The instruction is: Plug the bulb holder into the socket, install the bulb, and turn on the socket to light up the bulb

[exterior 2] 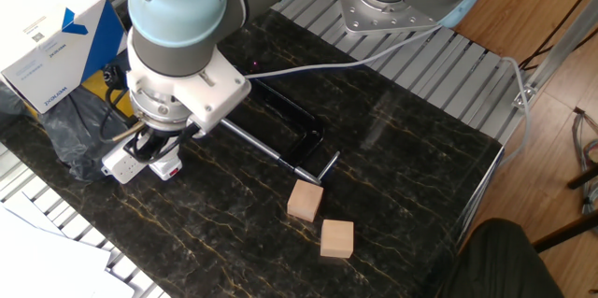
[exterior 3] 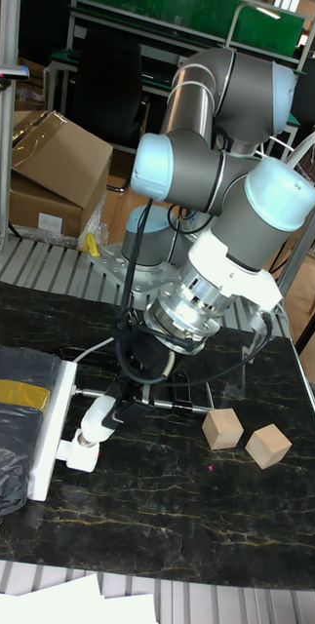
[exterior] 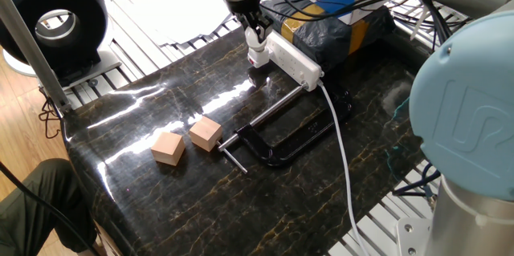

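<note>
Tall fixed view: the tool [exterior 3: 113, 405], in the lower left of the frame, is grasping the white bulb [exterior 3: 97, 417] and holding it tilted over the bulb holder [exterior 3: 78, 453], which is sitting plugged into the side of the socket [exterior 3: 48, 426] at the left edge. A likely fault is cross-threading: the bulb is entering at an angle, so its base may be jamming in the threaded opening, or side load may be levering the holder out of its outlet. The arm is folding down from the upper centre, its wrist leaning left over the tabletop [exterior 3: 177, 517]. Two wooden cubes [exterior 3: 222, 429] are lying apart from the work, and a black clamp [exterior: 281, 140] is lying right beside the socket.
</note>
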